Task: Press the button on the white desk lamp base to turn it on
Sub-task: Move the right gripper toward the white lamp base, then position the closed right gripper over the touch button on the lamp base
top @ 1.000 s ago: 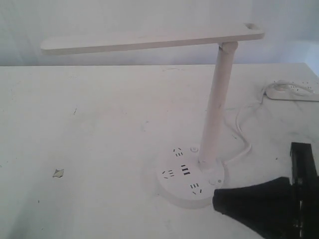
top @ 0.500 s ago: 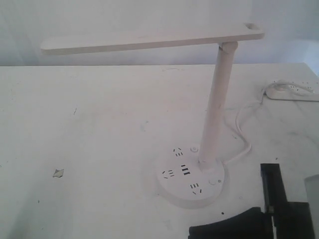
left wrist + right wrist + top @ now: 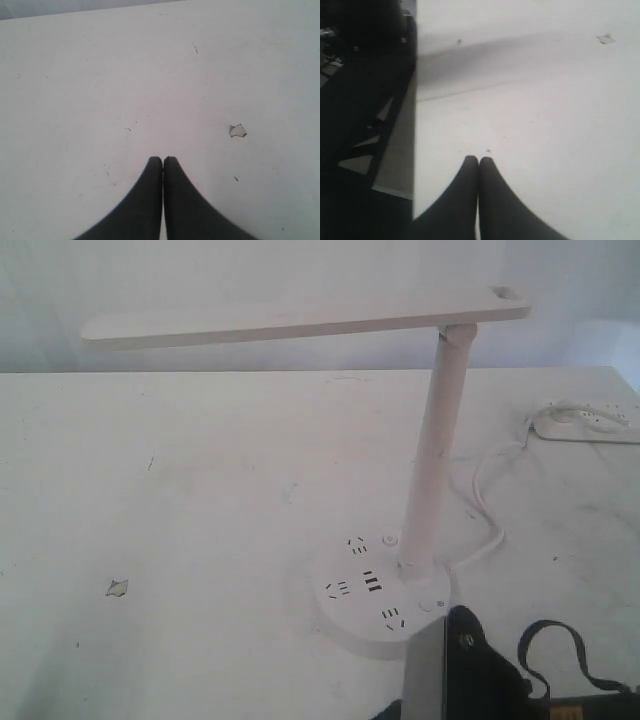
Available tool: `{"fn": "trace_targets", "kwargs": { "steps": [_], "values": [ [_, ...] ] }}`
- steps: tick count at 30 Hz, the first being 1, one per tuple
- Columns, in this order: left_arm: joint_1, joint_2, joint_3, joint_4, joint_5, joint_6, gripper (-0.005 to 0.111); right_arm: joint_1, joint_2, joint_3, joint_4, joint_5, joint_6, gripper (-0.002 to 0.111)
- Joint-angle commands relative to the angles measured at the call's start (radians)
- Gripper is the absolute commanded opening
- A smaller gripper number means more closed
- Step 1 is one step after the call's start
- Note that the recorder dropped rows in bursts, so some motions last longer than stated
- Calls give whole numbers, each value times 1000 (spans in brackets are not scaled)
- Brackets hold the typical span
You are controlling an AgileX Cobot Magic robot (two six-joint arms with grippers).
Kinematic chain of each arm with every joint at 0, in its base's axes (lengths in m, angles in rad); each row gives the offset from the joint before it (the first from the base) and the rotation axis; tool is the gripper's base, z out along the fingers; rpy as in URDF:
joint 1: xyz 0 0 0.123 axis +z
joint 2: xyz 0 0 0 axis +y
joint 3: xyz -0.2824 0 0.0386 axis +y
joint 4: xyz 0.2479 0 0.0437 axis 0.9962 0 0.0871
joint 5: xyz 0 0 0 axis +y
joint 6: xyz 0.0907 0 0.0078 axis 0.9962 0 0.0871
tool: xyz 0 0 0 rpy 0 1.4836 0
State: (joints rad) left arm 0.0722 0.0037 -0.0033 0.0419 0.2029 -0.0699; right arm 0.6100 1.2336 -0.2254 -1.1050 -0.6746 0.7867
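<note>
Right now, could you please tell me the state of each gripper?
Left gripper: closed, holding nothing.
Right gripper: closed, holding nothing.

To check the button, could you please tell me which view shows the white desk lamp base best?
The exterior view: the white desk lamp base appears almost whole, sockets and buttons visible. Both wrist views show none of it.

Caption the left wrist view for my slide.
Shut black left gripper over scuffed white tabletop, near a small grey mark.
</note>
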Motion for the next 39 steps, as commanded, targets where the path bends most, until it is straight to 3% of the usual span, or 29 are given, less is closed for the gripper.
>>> {"fn": "trace_targets", "kwargs": {
  "steps": [1,6,11,15,22,29,39],
  "values": [
    [-5,-4,3,-4,0,-1,0,11,70,5,462,174,-187,0],
    [-5,-4,3,-4,0,-1,0,5,84,5,1218,293,-537,0],
    [-5,-4,3,-4,0,-1,0,5,84,5,1577,199,-787,0],
    [-5,-4,3,-4,0,-1,0,5,84,-2,1606,144,-787,0],
    [-5,-4,3,-4,0,-1,0,-14,85,-58,1608,257,-818,0],
    [-5,-4,3,-4,0,-1,0,-149,85,-149,1610,496,-881,0],
    [-5,-4,3,-4,0,-1,0,-202,190,-291,1601,800,-1021,0]
  ]
}}
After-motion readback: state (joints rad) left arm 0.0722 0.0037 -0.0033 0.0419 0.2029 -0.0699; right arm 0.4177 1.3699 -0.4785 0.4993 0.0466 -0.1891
